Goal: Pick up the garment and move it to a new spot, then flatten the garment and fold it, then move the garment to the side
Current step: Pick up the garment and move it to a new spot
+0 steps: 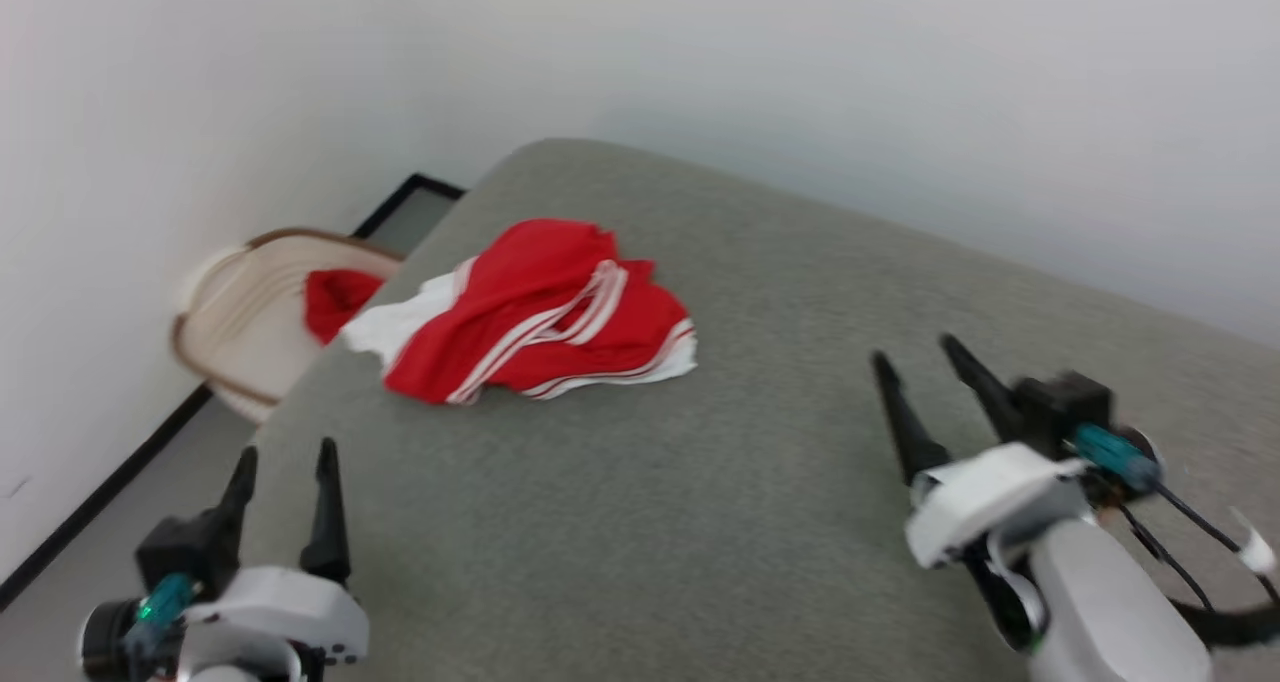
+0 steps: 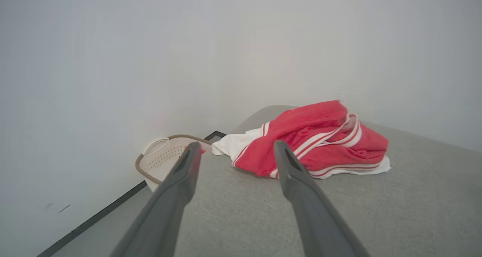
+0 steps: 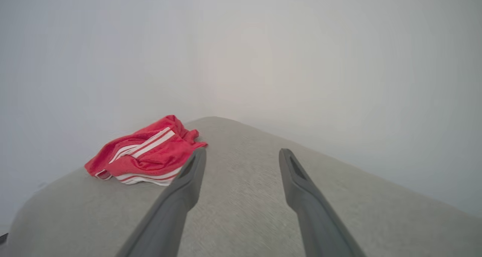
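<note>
The garment is a crumpled red shirt with white sleeves and striped trim, lying bunched near the far left edge of the grey table. It also shows as a heap in the left wrist view and the right wrist view. My left gripper hovers open near the table's front left, well short of the garment. At the front right, my right gripper is open too, far from the cloth. Neither holds anything.
A beige laundry basket with a brown rim stands on the floor beyond the table's left edge, holding a red cloth scrap. White walls close in behind and to the left. A black floor strip runs along the left wall.
</note>
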`<state>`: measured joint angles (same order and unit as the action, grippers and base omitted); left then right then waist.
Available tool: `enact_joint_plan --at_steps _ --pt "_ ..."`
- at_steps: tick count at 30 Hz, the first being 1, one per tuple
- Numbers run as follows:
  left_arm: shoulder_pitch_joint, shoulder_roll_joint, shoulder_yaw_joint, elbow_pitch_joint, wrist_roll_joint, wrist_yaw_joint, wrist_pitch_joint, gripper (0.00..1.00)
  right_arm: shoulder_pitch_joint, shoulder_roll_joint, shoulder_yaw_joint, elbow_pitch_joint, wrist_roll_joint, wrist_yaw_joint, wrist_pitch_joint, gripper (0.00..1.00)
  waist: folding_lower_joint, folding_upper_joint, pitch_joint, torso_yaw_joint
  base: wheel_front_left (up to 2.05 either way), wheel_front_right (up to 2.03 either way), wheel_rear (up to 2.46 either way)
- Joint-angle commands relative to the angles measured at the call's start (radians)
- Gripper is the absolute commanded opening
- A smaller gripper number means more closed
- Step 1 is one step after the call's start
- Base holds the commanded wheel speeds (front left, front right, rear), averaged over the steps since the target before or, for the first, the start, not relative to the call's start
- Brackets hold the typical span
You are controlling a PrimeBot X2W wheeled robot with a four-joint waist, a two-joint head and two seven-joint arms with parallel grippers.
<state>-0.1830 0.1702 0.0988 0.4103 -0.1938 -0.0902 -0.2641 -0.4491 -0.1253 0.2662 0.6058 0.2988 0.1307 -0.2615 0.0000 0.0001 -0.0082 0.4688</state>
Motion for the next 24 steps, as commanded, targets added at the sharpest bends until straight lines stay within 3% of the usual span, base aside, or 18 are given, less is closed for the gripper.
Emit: enact_joint_plan --at_steps 1,6,12,19,24 --pt "0.014 -0.012 0.01 -0.018 -0.005 0.007 0.0 1.0 -0.014 -0.004 0.021 0.009 0.01 0.0 -0.004 1.0 0.0 -0.0001 0.045 0.076 0.0 0.0 0.0" --pt "0.081 -0.052 0.082 -0.119 -0.009 0.028 0.0 1.0 -0.1 0.008 0.142 0.043 0.048 0.0 -0.003 1.0 0.0 -0.0001 0.077 0.092 -0.04 -0.04 -0.04" --pt "0.129 -0.091 0.098 -0.176 0.011 0.029 0.0 1.0 -0.138 -0.01 0.216 0.047 0.107 0.0 -0.003 1.0 0.0 -0.0001 0.082 0.09 -0.24 -0.24 -0.24" --pt "0.12 -0.103 0.086 -0.171 0.028 0.009 0.0 1.0 -0.126 -0.03 0.236 0.027 0.144 0.0 -0.003 1.0 0.0 -0.0001 0.076 0.085 -0.05 -0.05 -0.05" --pt "0.028 -0.074 0.026 -0.096 0.052 -0.021 0.0 1.0 -0.078 -0.05 0.183 0.001 0.134 0.0 -0.003 1.0 0.0 -0.0001 0.067 0.071 0.0 0.0 0.0"
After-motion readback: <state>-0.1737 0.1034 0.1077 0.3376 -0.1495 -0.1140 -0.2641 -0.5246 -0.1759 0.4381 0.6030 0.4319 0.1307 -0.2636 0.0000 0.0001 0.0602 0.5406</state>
